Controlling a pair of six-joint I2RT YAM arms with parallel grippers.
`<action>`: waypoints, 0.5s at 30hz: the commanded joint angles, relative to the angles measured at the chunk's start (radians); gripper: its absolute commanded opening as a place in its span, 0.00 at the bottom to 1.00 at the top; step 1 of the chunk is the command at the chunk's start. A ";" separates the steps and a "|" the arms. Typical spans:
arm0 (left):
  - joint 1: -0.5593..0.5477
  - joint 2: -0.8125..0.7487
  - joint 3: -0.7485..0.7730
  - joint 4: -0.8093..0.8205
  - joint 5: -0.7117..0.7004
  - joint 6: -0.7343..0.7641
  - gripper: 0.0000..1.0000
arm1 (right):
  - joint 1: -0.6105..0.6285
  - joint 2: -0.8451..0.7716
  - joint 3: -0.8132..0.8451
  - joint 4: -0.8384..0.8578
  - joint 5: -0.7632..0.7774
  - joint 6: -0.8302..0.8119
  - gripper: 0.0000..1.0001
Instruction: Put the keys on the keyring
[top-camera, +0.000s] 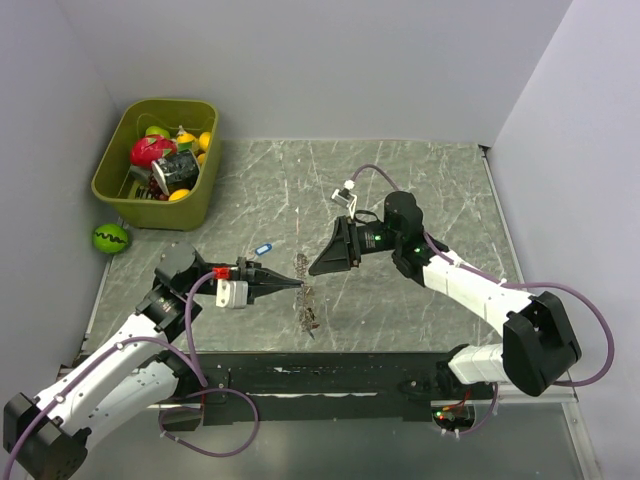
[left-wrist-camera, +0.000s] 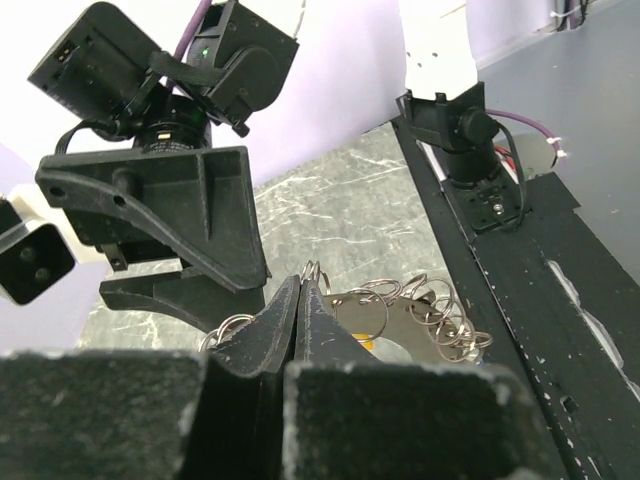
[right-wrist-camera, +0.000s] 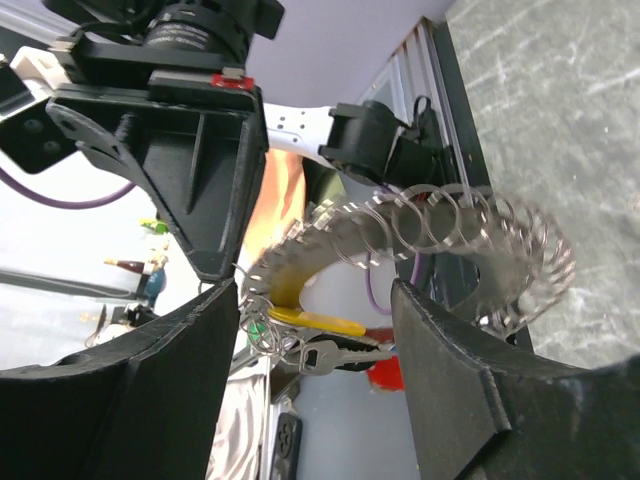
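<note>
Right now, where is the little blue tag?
In the top view, the blue tag lies on the table left of centre, just beyond the left gripper.

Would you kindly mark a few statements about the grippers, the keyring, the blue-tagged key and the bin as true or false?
1. The left gripper is shut on the keyring. True.
2. The right gripper is clamped tight on the keyring. False: its jaws stand apart, with the ring chain between them.
3. The blue-tagged key lies on the table, not on the keyring. True.
4. The green bin sits at the table's far right corner. False: it sits at the far left corner.
</note>
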 joint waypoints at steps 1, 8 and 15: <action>-0.001 0.010 0.059 0.029 0.055 0.035 0.01 | -0.004 0.006 0.061 -0.010 0.004 -0.001 0.68; -0.001 0.019 0.070 0.011 0.068 0.046 0.01 | -0.001 0.022 0.080 0.035 0.001 0.034 0.67; 0.000 0.034 0.068 0.021 0.078 0.040 0.01 | 0.010 0.051 0.127 -0.103 0.022 -0.014 0.47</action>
